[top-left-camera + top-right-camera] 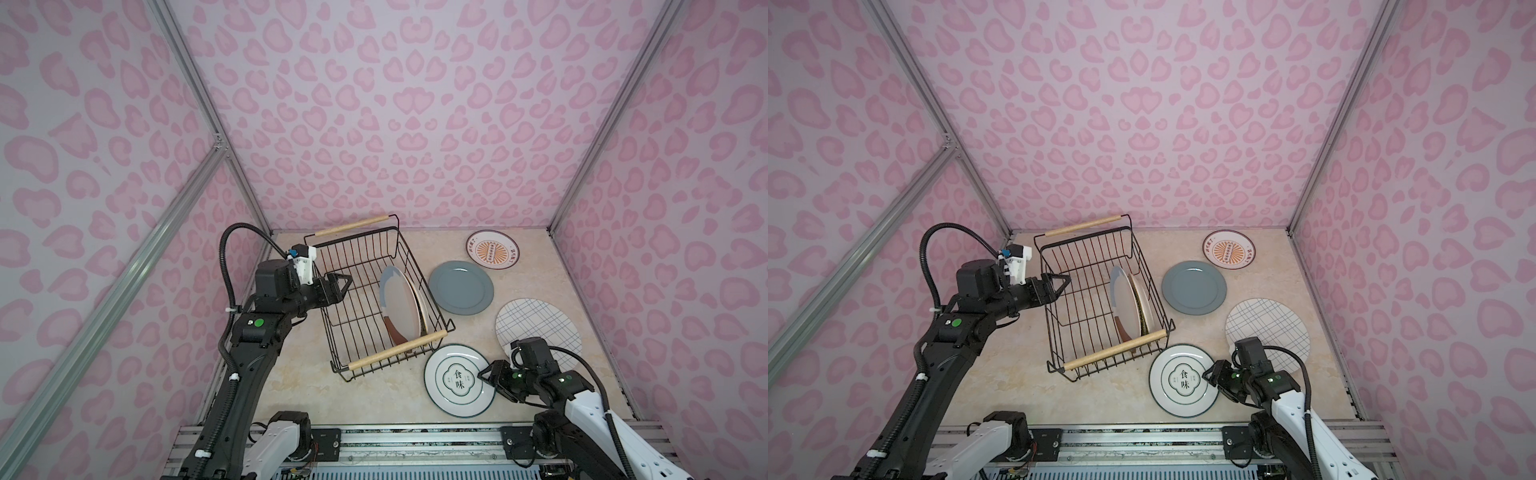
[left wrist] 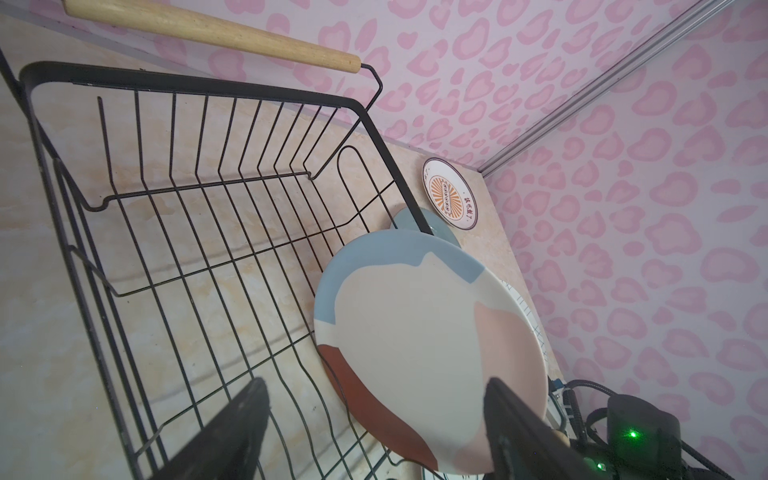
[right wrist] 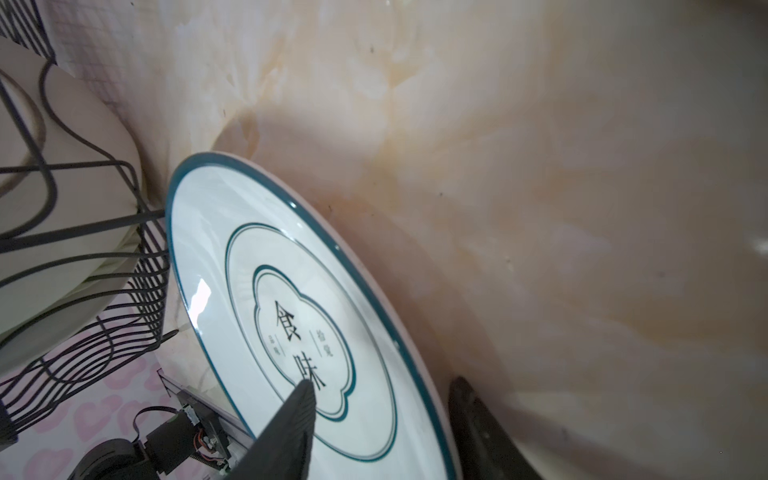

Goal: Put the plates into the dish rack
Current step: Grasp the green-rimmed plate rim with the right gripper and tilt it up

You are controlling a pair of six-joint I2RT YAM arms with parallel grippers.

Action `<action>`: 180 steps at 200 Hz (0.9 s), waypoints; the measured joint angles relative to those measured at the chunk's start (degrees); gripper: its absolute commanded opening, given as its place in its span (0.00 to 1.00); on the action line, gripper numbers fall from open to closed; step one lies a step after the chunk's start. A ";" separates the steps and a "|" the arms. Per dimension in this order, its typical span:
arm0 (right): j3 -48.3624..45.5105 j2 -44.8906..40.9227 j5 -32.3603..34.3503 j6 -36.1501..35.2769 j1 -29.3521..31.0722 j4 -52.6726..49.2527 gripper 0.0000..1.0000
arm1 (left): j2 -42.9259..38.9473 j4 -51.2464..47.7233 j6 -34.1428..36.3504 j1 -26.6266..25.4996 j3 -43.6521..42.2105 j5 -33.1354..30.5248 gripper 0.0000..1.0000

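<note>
The black wire dish rack [image 1: 397,351] stands left of centre. Inside it two plates lean on edge against its right side: a colour-block one [image 1: 399,303] [image 2: 428,332] and a pale one [image 1: 420,307] behind it. A white plate with Chinese characters [image 1: 453,380] [image 3: 291,324] lies flat just in front of the rack. My right gripper [image 1: 484,380] [image 3: 382,388] straddles this plate's right rim, one finger over the plate's face and one outside the rim; I cannot tell whether it grips. My left gripper [image 1: 347,286] [image 2: 376,384] hovers open over the rack's left side, holding nothing.
Three more plates lie flat right of the rack: grey-blue [image 1: 461,286], orange sunburst [image 1: 492,250] at the back, grid-lined [image 1: 536,324] partly under my right arm. Pink patterned walls close in the beige table [image 1: 291,374] on three sides.
</note>
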 measured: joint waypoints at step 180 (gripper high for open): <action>0.07 0.24 -1.42 -0.59 0.44 4.26 0.00 | -1.86 4.72 -0.90 -2.23 -0.13 9.99 0.89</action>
